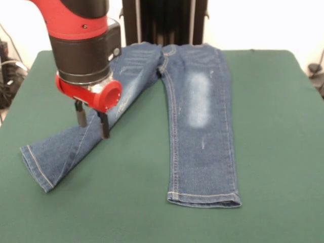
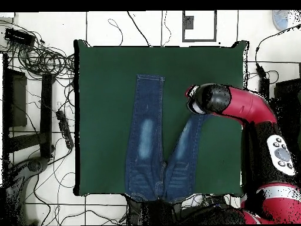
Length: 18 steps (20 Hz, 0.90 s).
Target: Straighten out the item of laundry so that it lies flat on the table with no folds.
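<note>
On the green surface [image 1: 283, 152] the jeans [image 1: 202, 126] lie spread, one leg straight toward 6 o'clock, the other splayed toward 8 o'clock. The pincer [image 1: 92, 121] hangs released above the splayed leg. Cables [image 2: 41, 59] sprawl beyond; no readable writing.

The front view looks across the table [image 1: 283, 152] toward the robot, angled down and fairly close, cropping the near edge. The overhead view looks straight down from higher up, base at bottom, taking in the whole table [image 2: 106, 76] and surrounding floor [image 2: 41, 23]. Both share the tabletop.
</note>
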Available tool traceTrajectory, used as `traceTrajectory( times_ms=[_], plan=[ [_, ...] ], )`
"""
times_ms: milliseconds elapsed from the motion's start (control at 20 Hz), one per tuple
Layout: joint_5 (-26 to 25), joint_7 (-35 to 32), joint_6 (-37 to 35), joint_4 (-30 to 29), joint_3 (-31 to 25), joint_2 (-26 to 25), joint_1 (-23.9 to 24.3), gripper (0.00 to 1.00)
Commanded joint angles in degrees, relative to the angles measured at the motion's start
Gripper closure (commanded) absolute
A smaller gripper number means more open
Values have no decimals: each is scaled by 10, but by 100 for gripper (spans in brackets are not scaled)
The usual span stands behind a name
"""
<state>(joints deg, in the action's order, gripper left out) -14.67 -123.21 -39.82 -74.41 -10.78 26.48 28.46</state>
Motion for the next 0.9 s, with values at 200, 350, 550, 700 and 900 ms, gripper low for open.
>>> traceTrajectory(
  times_ms=[200, 350, 550, 700, 900],
  plan=[
    [-13, 42, 45, -98, -57, 13, -1, 0],
    [-11, 35, 49, -109, -57, 18, -1, 0],
    [-11, 29, 50, -116, -54, 22, -3, 0],
    [-14, 25, 57, -116, -51, 21, -5, 0],
    [-17, 23, 66, -113, -52, 13, -4, 0]
  ],
)
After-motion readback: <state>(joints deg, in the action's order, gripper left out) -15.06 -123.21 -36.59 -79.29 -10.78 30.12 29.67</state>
